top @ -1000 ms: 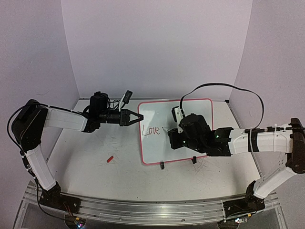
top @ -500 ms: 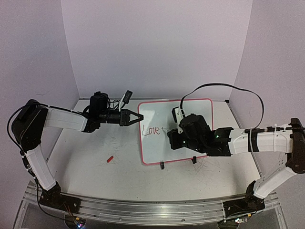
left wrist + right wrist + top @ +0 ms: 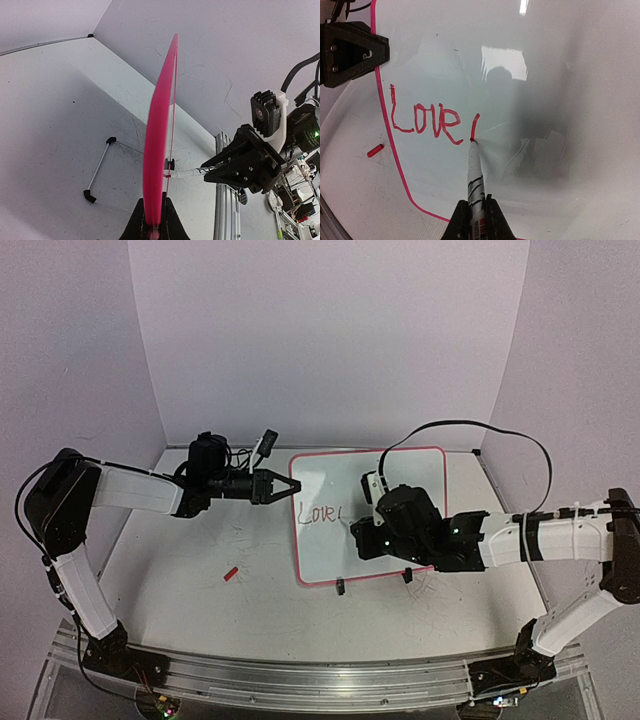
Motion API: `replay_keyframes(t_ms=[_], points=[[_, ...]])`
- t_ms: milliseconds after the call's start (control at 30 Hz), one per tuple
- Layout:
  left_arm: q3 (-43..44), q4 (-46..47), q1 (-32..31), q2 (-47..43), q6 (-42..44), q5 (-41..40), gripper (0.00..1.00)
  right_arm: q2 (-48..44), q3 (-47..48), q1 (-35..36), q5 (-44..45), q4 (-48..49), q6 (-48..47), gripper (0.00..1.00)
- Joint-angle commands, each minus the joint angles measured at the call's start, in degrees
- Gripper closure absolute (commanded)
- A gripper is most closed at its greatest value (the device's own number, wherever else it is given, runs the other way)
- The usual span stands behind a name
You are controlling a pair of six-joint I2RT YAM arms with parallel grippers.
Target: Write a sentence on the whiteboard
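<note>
White table (image 3: pixel 190 610) between pale lilac walls carries the whiteboard (image 3: pixel 325 558) at centre of the top view, propped on black feet (image 3: pixel 341 587); a small red piece (image 3: pixel 231 573), probably the cap, lies on the table to its lower left.

Left gripper (image 3: pixel 291 487): closed on the board's left rim; in the left wrist view its fingers (image 3: pixel 167 222) pinch the pink edge at the bottom of the frame.

Right gripper (image 3: pixel 474 212): closed around a marker (image 3: pixel 474 172); tip touching the board.

Sentence (image 3: pixel 426 120): "Love" is complete at left centre of the right wrist view; one short slanted stroke (image 3: pixel 475 125) stands just right of it, with the tip at its lower end. Judgement: the second word is barely begun; most of the line remains.

Recommended practice for this step:
- Apply light, even tip pressure; a propped board is likely to rock or slide under a hard push.
- Maintain the left clamp on the rim as the brace; do not release it mid-stroke.
- Hold the baseline set by "Love"; leave a clear gap between words.
- Lift the tip fully between letters to avoid stray joins.
- Size the letters so the line fits the bare board to the right; glare at the top of the frame may hide thin strokes.
</note>
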Motion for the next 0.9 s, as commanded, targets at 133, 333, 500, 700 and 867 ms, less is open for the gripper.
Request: replay_keyframes(t_ms=[133,333,500,700,867], points=[[-0.2,0.2,0.3,0.7,2.5,-2.9,1.00,-0.4,-0.7,-0.1,1.2,-1.5,1.2,1.00],[-0.2,0.2,0.3,0.6,2.4,-2.9,1.00,-0.6,-1.3,-0.1,1.5,0.0,1.7,1.00],[-0.2,0.2,0.3,0.5,2.3,-2.7,1.00,-0.6,-0.5,-0.3,2.2,1.8,1.3,1.00],[-0.5,0.2,0.3,0.2,2.3,-2.8,1.00,-0.6,-0.2,-1.1,2.7,2.8,0.7,1.00],[-0.6,0.2,0.3,0.3,2.2,-2.7,1.00,-0.6,0.1,-1.8,2.7,3.4,0.3,1.00]])
